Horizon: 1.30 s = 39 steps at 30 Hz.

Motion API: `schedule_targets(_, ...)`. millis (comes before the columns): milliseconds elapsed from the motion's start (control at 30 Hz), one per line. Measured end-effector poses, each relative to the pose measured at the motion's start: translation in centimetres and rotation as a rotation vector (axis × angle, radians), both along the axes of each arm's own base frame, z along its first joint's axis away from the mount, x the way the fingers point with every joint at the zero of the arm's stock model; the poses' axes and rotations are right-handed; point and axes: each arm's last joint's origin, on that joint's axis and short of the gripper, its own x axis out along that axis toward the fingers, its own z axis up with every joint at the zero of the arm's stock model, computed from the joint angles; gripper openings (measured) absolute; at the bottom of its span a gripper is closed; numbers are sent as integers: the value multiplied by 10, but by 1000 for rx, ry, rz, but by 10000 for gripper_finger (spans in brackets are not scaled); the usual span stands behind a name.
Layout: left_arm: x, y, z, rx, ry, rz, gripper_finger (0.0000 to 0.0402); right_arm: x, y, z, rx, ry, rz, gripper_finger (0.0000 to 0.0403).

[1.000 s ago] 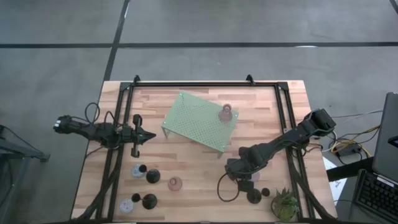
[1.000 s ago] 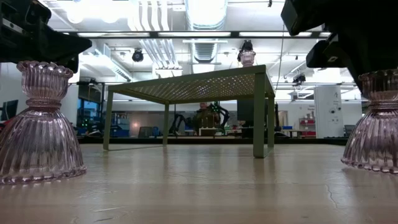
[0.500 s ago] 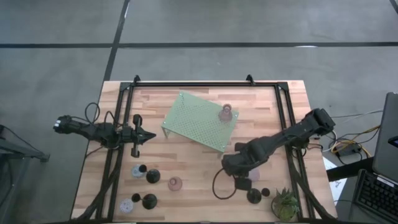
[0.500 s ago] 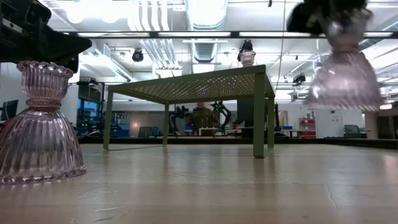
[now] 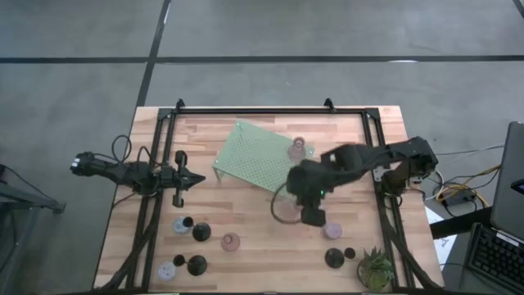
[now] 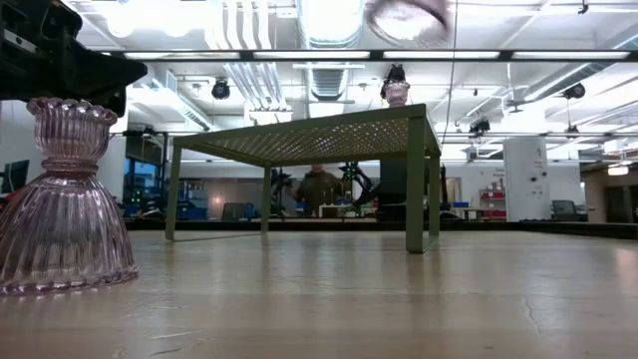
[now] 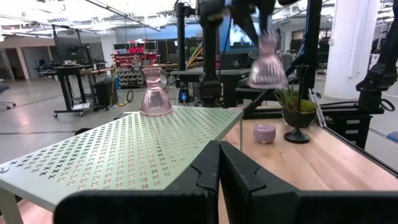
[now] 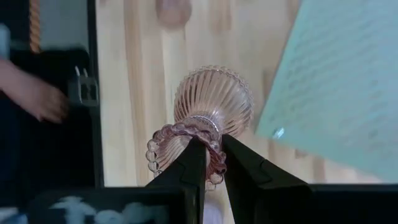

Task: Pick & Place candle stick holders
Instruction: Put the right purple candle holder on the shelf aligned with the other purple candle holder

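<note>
Right wrist view: my right end effector (image 8: 208, 163) clamps the beaded rim of a pink glass candle stick holder (image 8: 210, 112), carried in the air above the desk (image 5: 254, 221) beside the green stand (image 5: 260, 157). My left end effector (image 7: 219, 167) is pinched closed, holding nothing.

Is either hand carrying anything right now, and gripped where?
The right hand grips a pink glass candle holder by its beaded top rim, lifted off the table. The left hand holds nothing.

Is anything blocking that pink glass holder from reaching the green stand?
Nothing visible does. The right gripper holds the pink glass holder in the air beside the green stand, whose near corner is bare; another holder stands farther along.
</note>
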Motion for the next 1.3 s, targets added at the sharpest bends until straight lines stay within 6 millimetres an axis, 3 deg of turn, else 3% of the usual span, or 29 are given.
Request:
schedule_targets(267,0,0,0,0,0,0,12,-1,-49,43,0,-147,-116,38)
schedule_targets(600,0,0,0,0,0,0,12,-2,-107,64,-29,-242,-265,38)
schedule_targets(933,0,0,0,0,0,0,12,21,-148,59,-49,-219,-299,38)
schedule_targets(1300,0,0,0,0,0,0,12,49,-181,19,-72,-84,-317,38)
